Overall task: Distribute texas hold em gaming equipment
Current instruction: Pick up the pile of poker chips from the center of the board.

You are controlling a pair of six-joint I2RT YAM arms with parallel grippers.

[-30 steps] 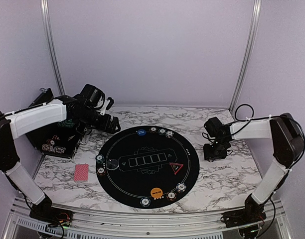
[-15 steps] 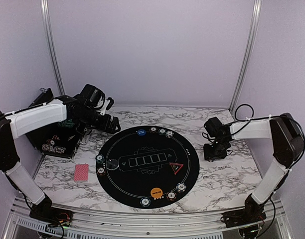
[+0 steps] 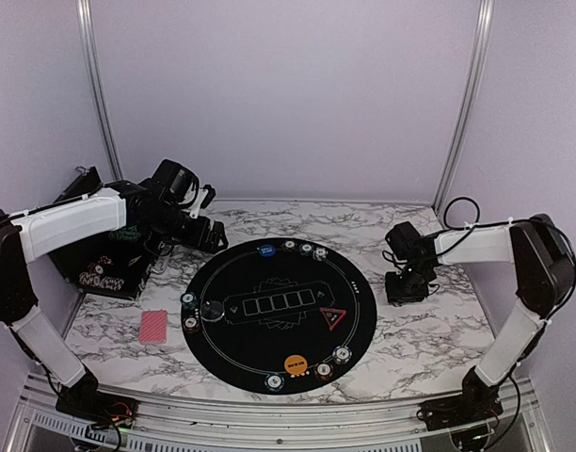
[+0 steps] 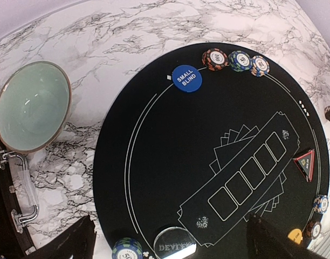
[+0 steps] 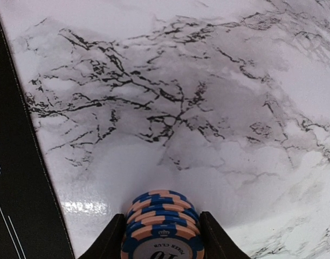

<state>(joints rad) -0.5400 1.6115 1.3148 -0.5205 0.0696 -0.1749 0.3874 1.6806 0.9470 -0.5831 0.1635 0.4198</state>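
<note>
The right gripper (image 5: pixel 161 218) is narrowing onto the stack of poker chips (image 5: pixel 162 237), pinching it for lifting, while the left gripper (image 4: pixel 173 240) is hanging wide.

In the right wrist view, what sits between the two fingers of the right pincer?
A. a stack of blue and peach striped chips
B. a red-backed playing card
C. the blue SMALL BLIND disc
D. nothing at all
A: the stack of striped chips fills the space between the fingers of the right pincer, with only marble table beyond it.
</note>
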